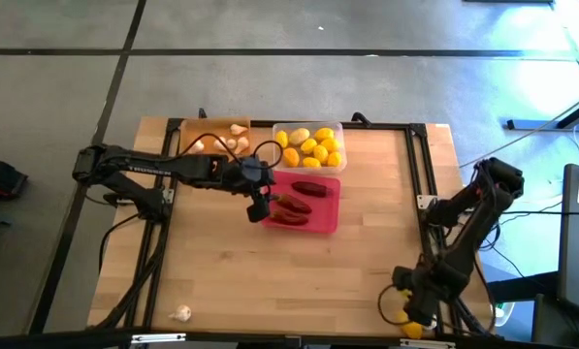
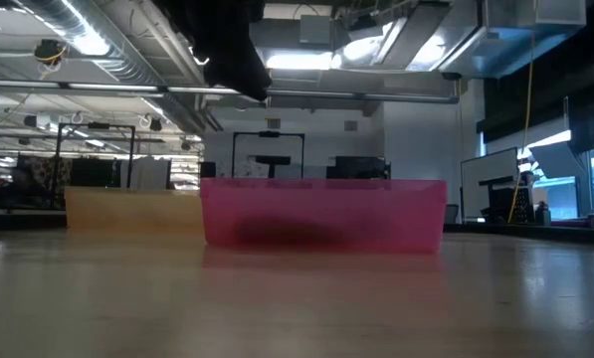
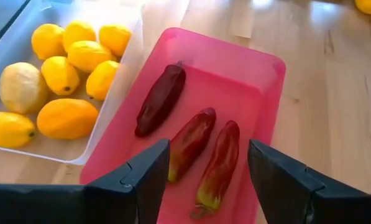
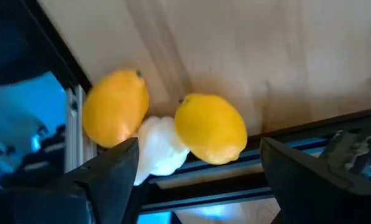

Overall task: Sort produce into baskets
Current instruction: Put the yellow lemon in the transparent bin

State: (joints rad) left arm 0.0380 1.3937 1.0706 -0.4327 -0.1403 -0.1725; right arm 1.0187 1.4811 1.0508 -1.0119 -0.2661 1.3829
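Light was even and bright from overhead on the wooden surface (image 1: 289,262), with a blue-white glare washing the floor at the high view's upper right corner. In the low view, ceiling lamps (image 2: 88,42) blew out to white while the near surface lay dim and softly blurred. The clear tray's far corner (image 3: 104,12) glared white in the left wrist view. Two lemons (image 4: 210,127) in the right wrist view looked soft, the frame rail beside them tinted blue.

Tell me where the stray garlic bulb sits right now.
In the high view, the garlic bulb lies alone on the table's near-left corner, far from the three trays and both grippers.
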